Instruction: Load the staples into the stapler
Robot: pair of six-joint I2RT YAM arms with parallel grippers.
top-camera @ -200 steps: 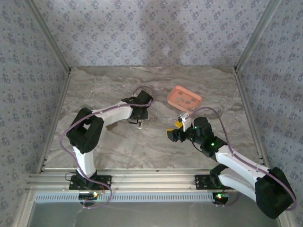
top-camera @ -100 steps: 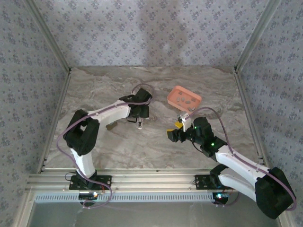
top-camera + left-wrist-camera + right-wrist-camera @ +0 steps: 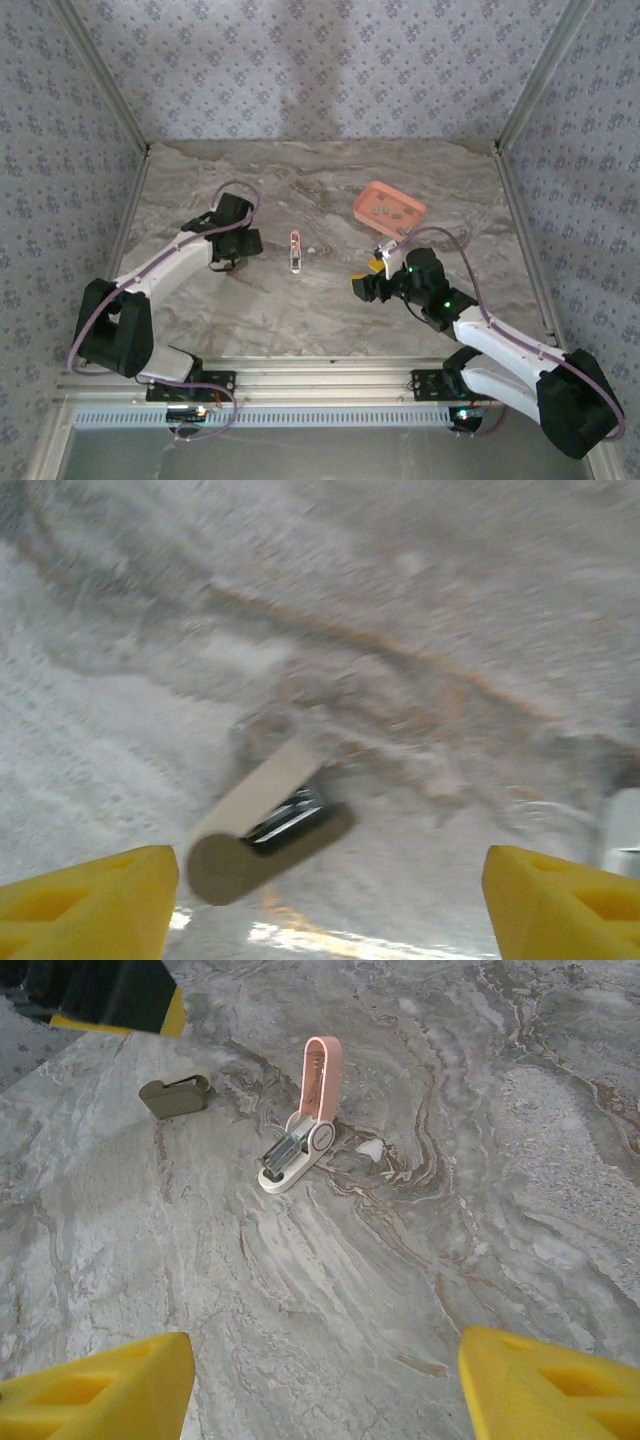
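We see the stapler point(image 3: 300, 1140) lying mid-surface point(image 3: 420, 1260) with its pink lid swung up, which leaves the channel bare for loading. The staples point(image 3: 386, 211) lie in the tray point(image 3: 420, 207) at the far right, well apart from the stapler; we judge none loaded yet. The left fingers point(image 3: 90, 900) stand wide apart and empty over an olive piece point(image 3: 265, 830) that lies to the left of the stapler, out of the way. The right fingers point(image 3: 100, 1385) are also spread wide, holding nothing. They face the stapler from near the tray, so we judge that arm well placed to fetch a strip.
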